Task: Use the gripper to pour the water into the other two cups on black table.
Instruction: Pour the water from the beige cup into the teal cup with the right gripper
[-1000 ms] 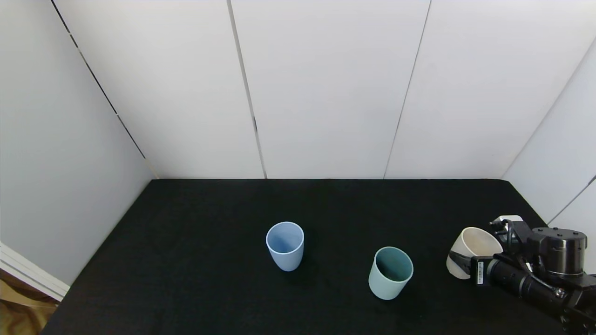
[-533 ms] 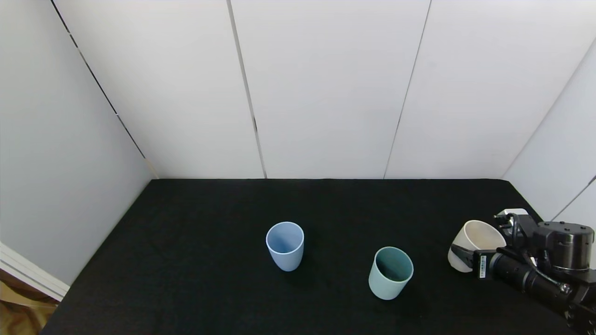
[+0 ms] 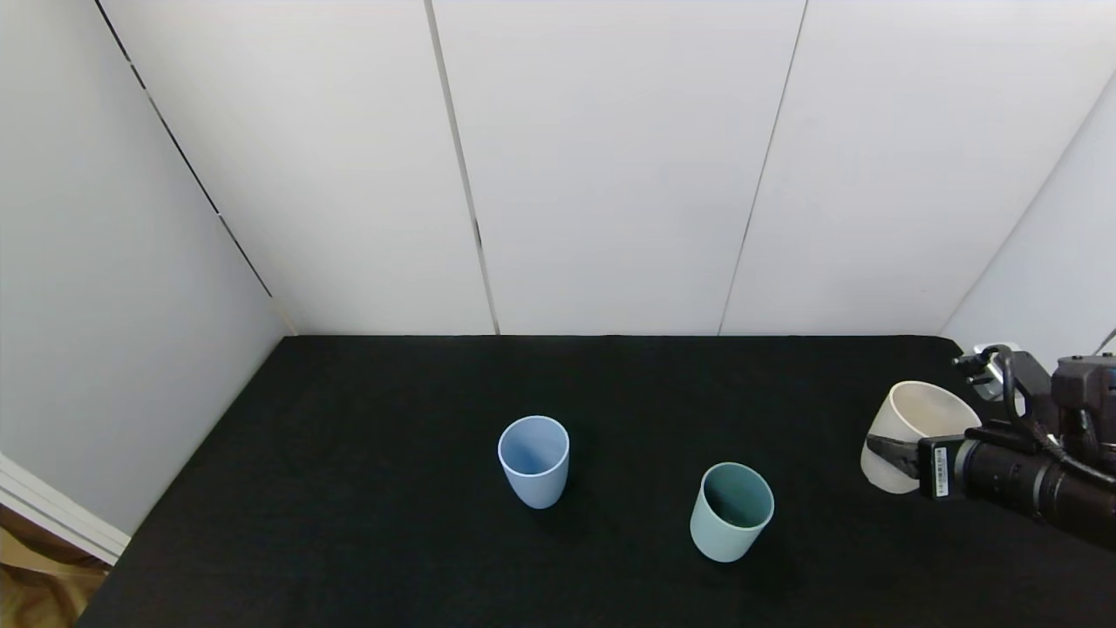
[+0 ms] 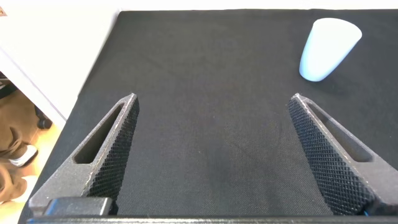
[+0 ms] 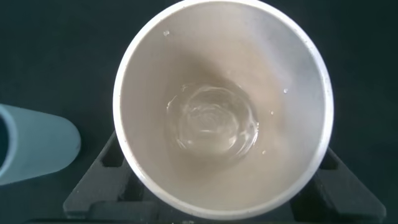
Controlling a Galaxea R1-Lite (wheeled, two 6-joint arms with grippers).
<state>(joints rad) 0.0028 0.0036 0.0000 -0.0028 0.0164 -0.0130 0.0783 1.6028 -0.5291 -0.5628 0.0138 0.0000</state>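
Observation:
My right gripper point(image 3: 898, 458) is shut on the cream-beige cup point(image 3: 915, 432) and holds it above the black table point(image 3: 392, 523) at the far right, tilted a little. In the right wrist view the cup point(image 5: 143, 155) fills the frame, with clear water point(image 5: 214, 121) glinting at its bottom. The light blue cup point(image 3: 534, 460) stands upright mid-table. The teal-green cup point(image 3: 731, 511) stands upright to its right, left of the held cup; its side shows in the right wrist view point(image 5: 37, 149). My left gripper point(image 4: 214, 102) is open over bare table, with the light blue cup point(image 4: 326, 40) farther off.
White wall panels point(image 3: 610, 166) close the table at the back and both sides. The table's left edge point(image 4: 93, 81) drops to a white ledge and brown floor. The light blue and teal-green cups stand well apart.
My right gripper has lifted the cream-beige cup up and a little to the right. The two other cups have not moved.

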